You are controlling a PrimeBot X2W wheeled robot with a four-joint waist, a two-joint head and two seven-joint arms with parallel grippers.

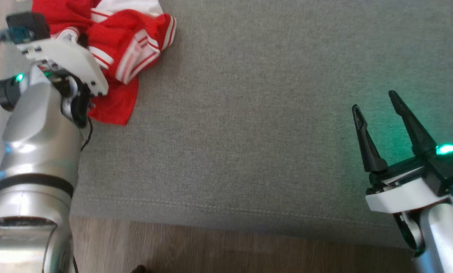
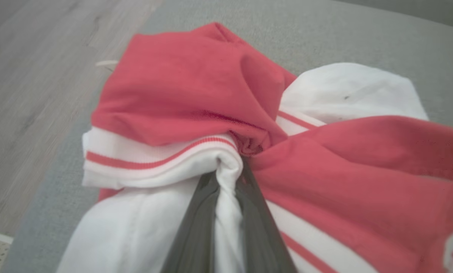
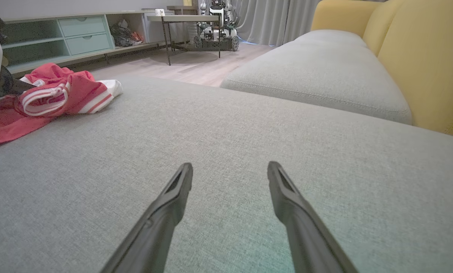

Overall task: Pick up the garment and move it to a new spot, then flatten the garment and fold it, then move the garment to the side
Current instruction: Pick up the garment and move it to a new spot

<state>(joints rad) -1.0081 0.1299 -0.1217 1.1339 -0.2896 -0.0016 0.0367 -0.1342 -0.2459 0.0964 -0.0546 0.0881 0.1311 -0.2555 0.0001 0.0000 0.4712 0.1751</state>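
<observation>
Garment [image 1: 128, 49], red with white striped bands, lies crumpled at the far left of the grey sofa cushion [image 1: 249, 132], close to the cushion's edge, past which wooden floor [image 2: 41, 76] shows. Your left tool [image 2: 228, 170], seen in the left wrist view, is clamped on a twisted white fold of the garment: its two dark fingers [image 2: 200, 212] lie nearly together with the cloth pinched between them, just below a red-striped hem. In the head view your left forearm [image 1: 33, 125] and its white wrist housing cover the near-left part of the heap, and a flat red flap pokes out toward you beneath the wrist. Your right tool [image 1: 375, 100] stands well apart from the garment, at the right of the cushion, its fingers spread wide; in the right wrist view they point low across bare grey fabric. Behind, that view shows a yellow backrest [image 3: 419, 57] and a pale shelf unit [image 3: 60, 34].
</observation>
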